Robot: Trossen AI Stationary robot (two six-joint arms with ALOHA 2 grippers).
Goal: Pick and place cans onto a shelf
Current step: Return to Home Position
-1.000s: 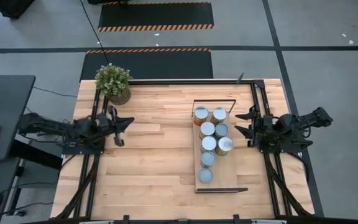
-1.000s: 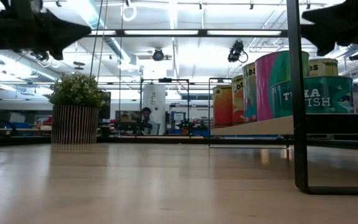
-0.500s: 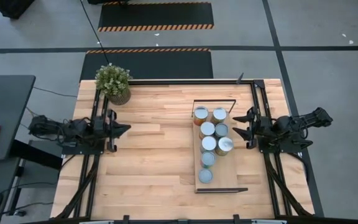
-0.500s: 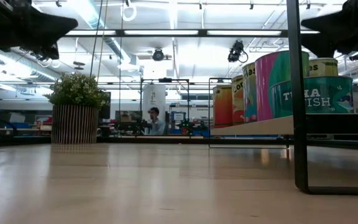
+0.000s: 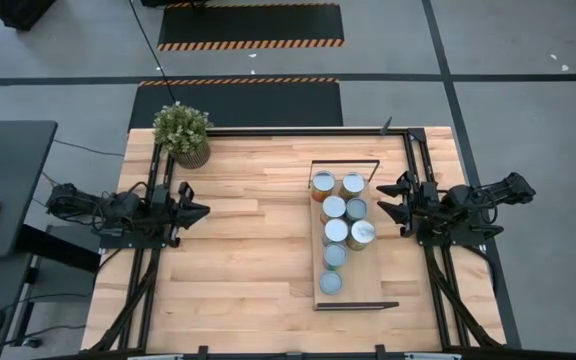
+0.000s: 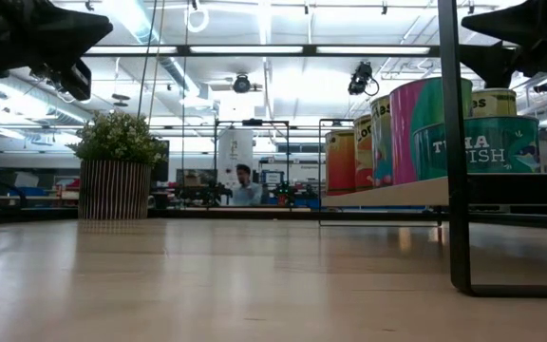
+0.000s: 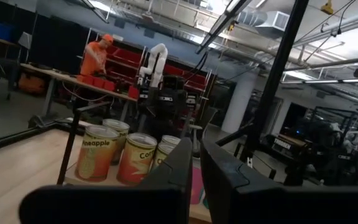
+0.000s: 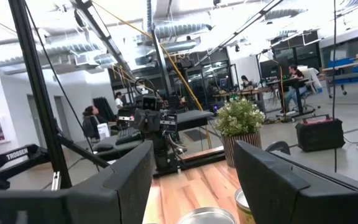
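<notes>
Eight cans (image 5: 334,207) stand on the shelf (image 5: 365,277), counted from above. Five form a line along its length and three stand just beside that line, on the side facing the right arm. Some touch their neighbours. None is on the bare desk (image 5: 248,260). The one shelf lies on the right half of the desk, and the low view shows its board raised on a black frame.

The left hand (image 5: 198,210) hovers at the desk's left edge, well apart from the shelf. Its two fingers are narrow, almost together, and hold nothing. The right hand (image 5: 384,199) hovers just beside the shelf's right side, with its two fingers wide and nothing between them.

One potted plant (image 5: 183,132) stands at the far left corner. The low view shows one person (image 6: 245,186) in the room behind.
</notes>
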